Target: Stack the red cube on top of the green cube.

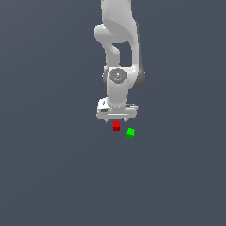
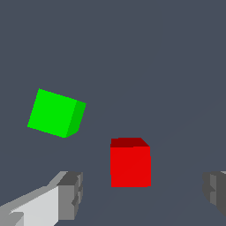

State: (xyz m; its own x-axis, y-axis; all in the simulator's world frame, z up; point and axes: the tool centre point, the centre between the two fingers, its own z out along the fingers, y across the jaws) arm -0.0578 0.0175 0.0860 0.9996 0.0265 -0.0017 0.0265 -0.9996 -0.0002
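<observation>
Tool (image 2: 140, 194) spread wide, red cube (image 2: 130, 164) below its fingers

Two tiny cubes, apart on the flat grey ground.

Red cube (image 1: 116, 126): bright red with a darker red face, sitting square and flat, unstacked; seen large in the wrist view (image 2: 130, 165). Green cube (image 1: 130, 133): bright green with a darker green side, about the same size, also flat on the ground but turned at an angle (image 2: 55, 113), just beside the red one toward the exterior view's right, not touching it.
</observation>
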